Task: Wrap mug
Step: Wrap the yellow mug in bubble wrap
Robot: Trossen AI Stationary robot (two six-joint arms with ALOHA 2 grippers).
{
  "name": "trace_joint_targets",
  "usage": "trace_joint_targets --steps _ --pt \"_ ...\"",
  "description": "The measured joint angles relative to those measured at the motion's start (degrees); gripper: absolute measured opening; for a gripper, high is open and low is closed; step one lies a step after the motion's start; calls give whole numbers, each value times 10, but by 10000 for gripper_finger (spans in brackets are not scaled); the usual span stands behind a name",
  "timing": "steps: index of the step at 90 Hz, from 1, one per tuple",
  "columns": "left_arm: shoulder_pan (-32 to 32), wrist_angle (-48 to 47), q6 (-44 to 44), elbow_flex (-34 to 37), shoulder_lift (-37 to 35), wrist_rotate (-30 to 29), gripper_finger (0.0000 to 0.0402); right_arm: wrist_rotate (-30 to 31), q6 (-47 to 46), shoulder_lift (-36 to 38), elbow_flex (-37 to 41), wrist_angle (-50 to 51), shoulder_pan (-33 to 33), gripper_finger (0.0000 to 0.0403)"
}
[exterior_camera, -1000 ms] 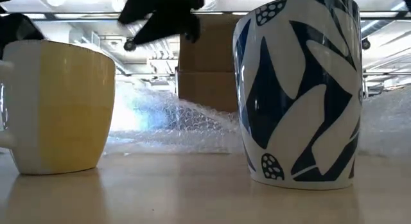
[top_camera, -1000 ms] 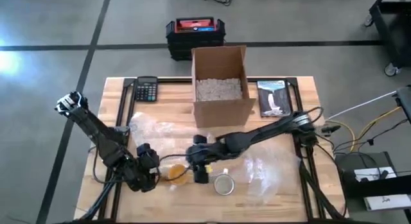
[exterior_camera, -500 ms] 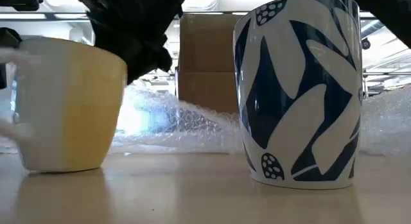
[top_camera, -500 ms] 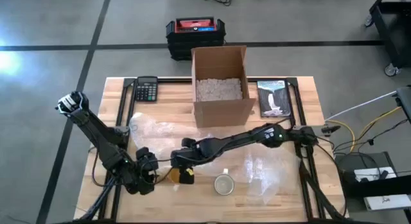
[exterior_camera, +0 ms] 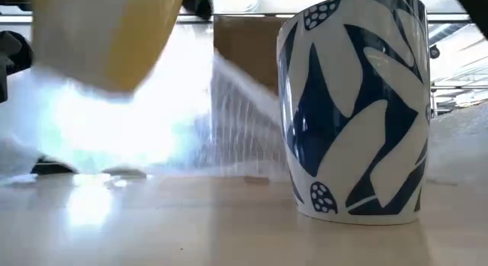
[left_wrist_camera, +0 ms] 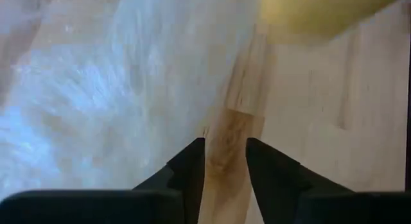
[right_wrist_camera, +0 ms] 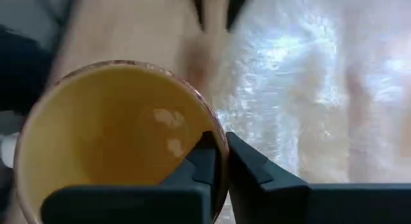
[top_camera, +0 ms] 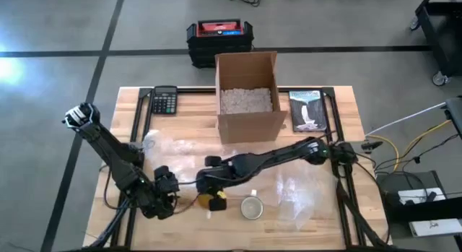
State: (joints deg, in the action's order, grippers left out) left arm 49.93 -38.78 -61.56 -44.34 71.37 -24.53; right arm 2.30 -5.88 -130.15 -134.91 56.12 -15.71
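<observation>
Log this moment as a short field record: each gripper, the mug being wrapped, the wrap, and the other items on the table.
right gripper: shut on the yellow mug, pinching its rim; mug lifted off the table in the low view
left gripper: near the table's front left, fingers slightly apart, holding nothing visible
bubble wrap: lying left of centre on the table
second sheet of wrap: front right
blue-and-white mug: upright on the table, untouched
cardboard box: open, with pale filler inside
calculator: back left corner
</observation>
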Motion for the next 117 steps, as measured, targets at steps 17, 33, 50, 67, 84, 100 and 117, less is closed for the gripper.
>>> trace_joint_targets --steps 17,33,50,67,84,100,117 --pt "0 2 12 0 0 0 84 -2 -3 41 0 19 6 3" --pt "0 0 15 0 0 -2 75 -14 -7 15 0 17 1 3" --pt "0 -2 14 0 0 18 77 -19 -7 -44 4 12 4 3" --pt "0 -27 -17 6 -1 29 73 -117 -10 -33 0 -7 -14 3" --pt "21 -18 -65 42 12 167 60 -112 6 8 -1 -7 -19 3" --pt "49 -4 -116 55 13 277 48 21 21 24 -2 13 -5 2" --pt "61 -8 -136 31 6 320 37 74 22 -10 1 24 57 2"
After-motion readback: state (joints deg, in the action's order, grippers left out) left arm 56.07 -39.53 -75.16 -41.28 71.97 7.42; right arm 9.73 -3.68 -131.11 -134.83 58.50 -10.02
